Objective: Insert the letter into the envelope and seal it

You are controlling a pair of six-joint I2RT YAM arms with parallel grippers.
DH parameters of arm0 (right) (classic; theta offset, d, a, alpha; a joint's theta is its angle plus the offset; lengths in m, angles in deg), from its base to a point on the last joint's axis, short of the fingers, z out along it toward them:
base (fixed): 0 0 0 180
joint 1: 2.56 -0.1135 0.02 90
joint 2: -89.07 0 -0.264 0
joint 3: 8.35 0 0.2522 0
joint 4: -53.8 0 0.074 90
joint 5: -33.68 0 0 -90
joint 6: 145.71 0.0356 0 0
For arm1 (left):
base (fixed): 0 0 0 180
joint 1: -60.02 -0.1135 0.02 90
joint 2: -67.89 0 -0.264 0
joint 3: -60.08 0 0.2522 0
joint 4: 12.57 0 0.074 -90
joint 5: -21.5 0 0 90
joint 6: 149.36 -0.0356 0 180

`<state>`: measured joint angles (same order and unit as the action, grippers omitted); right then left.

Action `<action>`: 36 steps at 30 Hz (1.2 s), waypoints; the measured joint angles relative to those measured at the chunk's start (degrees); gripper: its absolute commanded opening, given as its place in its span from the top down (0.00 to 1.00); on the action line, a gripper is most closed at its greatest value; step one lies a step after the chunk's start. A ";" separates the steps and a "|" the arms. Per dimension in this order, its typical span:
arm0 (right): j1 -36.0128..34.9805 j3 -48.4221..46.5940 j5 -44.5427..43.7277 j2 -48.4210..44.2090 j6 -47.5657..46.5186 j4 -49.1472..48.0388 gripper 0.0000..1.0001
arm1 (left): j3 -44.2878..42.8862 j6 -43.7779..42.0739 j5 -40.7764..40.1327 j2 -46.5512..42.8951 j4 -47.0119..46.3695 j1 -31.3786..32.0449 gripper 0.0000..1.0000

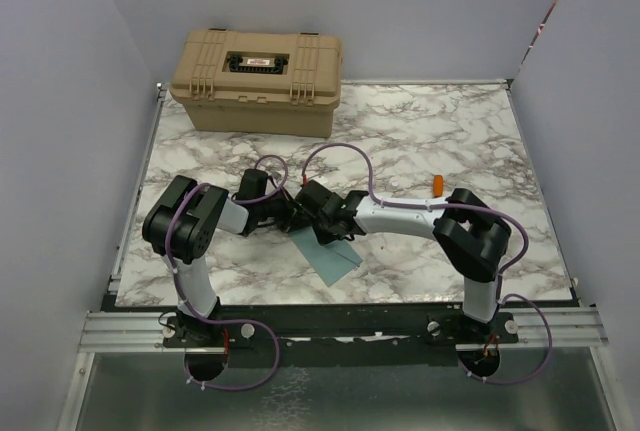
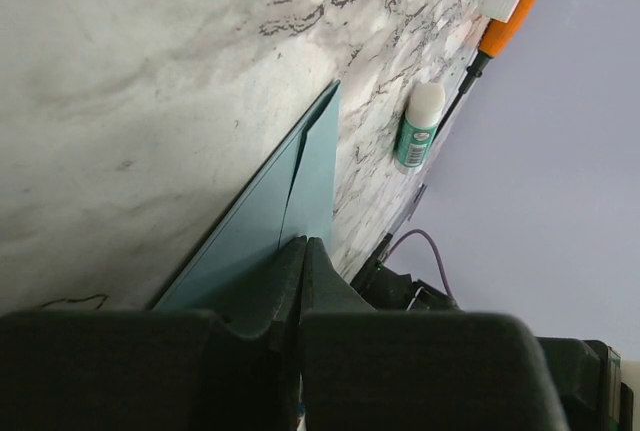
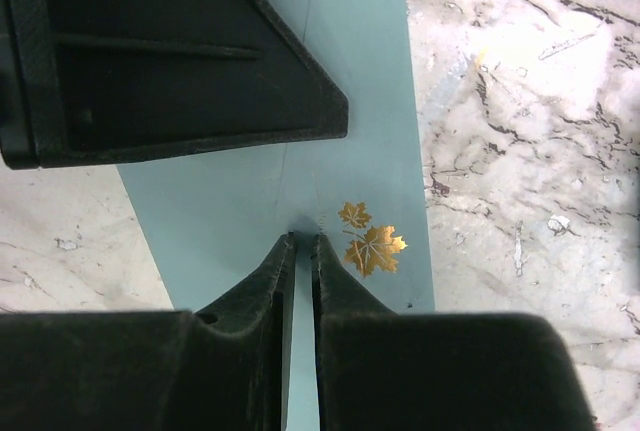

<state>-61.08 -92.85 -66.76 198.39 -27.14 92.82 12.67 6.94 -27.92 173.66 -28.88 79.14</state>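
The teal envelope (image 1: pixel 335 259) lies flat on the marble table in front of the arms. It also shows in the left wrist view (image 2: pixel 285 196) and in the right wrist view (image 3: pixel 350 81), where it carries a gold maple-leaf mark (image 3: pixel 372 244). My left gripper (image 1: pixel 289 214) (image 2: pixel 303 242) is shut, its tips down on the envelope. My right gripper (image 1: pixel 320 219) (image 3: pixel 303 238) is shut to a thin slit, with its tips on the envelope beside the leaf. The left gripper's finger (image 3: pixel 190 51) lies just beyond it. The cream letter is not in view.
A tan plastic case (image 1: pixel 258 79) stands at the back of the table. A green-and-white glue stick (image 2: pixel 418 128) and an orange-handled tool (image 2: pixel 497 29) lie on the marble to the right; the tool's orange handle also shows in the top view (image 1: pixel 437 183). Grey walls close in both sides.
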 measured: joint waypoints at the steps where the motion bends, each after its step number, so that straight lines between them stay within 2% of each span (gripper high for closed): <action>1: 0.02 0.17 -0.11 -0.04 0.59 0.00 0.90 | -0.13 -0.20 0.04 0.00 0.20 -0.04 1.00; 25: 0.52 9.57 0.39 -7.23 10.95 0.55 0.93 | -1.38 -1.79 0.85 0.33 2.14 -0.04 1.00; 31: 0.90 10.60 0.50 -9.64 12.35 6.82 0.93 | -1.95 -2.27 1.42 0.74 2.40 -0.04 1.00; 36: 0.90 6.58 1.40 -8.76 11.26 14.53 0.90 | -2.80 -2.84 1.70 0.74 3.76 -0.04 1.00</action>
<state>-60.18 -86.27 -65.36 189.63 -15.88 107.35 9.87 4.10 -26.22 174.41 -25.12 79.09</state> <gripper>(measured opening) 0.080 0.002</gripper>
